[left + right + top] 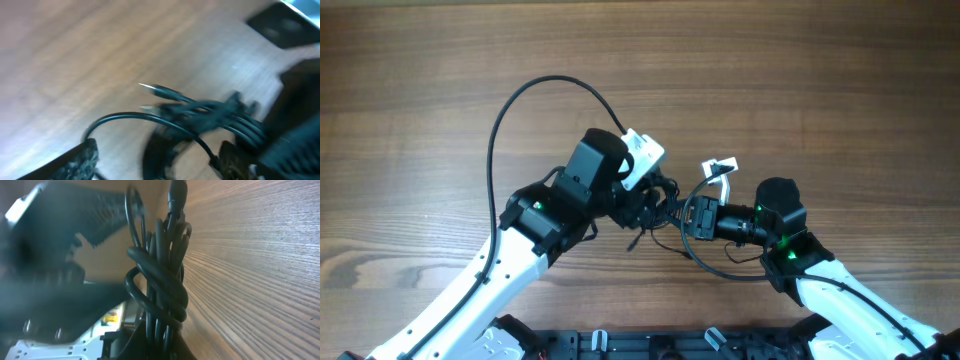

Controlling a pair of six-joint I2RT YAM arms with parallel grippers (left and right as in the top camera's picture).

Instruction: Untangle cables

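The cables [157, 292] formed one knotted bundle, pinched in the closed right pincer [688, 216]. Just beside that pincer the left pincer [157, 160] stood wide, holding nothing. No wire looked freed yet.

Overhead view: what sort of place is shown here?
Probably a robotics lab bench: a wood-grain table, a white left arm and right arm mounted at its edge, and tangled thin black cables between them.
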